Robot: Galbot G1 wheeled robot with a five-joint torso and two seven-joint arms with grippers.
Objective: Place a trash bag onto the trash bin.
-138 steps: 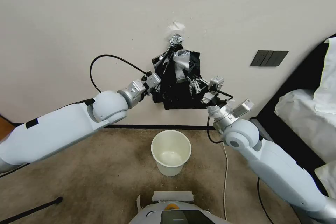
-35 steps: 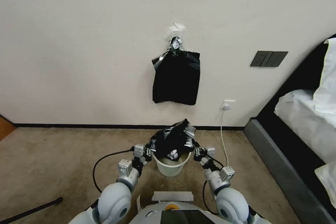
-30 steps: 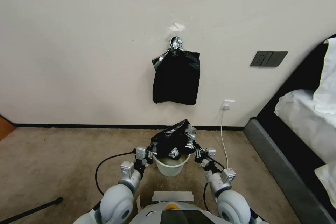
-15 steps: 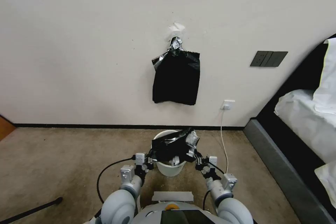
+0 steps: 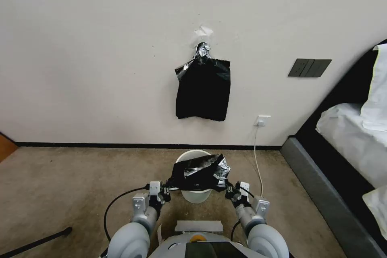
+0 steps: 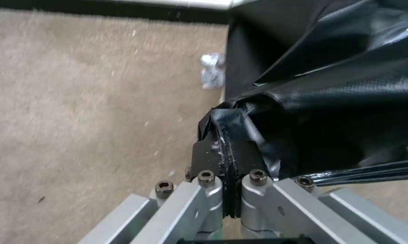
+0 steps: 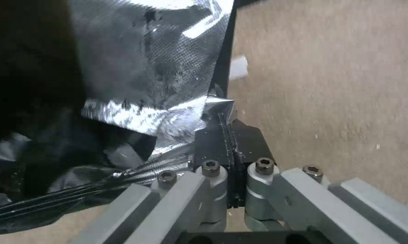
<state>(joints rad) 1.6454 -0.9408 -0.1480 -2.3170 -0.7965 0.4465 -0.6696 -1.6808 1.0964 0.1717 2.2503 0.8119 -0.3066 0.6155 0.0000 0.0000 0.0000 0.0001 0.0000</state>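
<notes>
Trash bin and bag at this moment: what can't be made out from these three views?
- Head view: the trash bag stretched between the left gripper and right gripper hides the near rim and inside of the trash bin, so whether the bag's mouth goes round the rim is unclear.
- Left wrist view: bag hides the bin.
- Right wrist view: bag likewise.

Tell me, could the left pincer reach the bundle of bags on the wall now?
Probably not freely. The left pincer is shut on the trash bag low at the trash bin, and the bundle hangs higher.
</notes>
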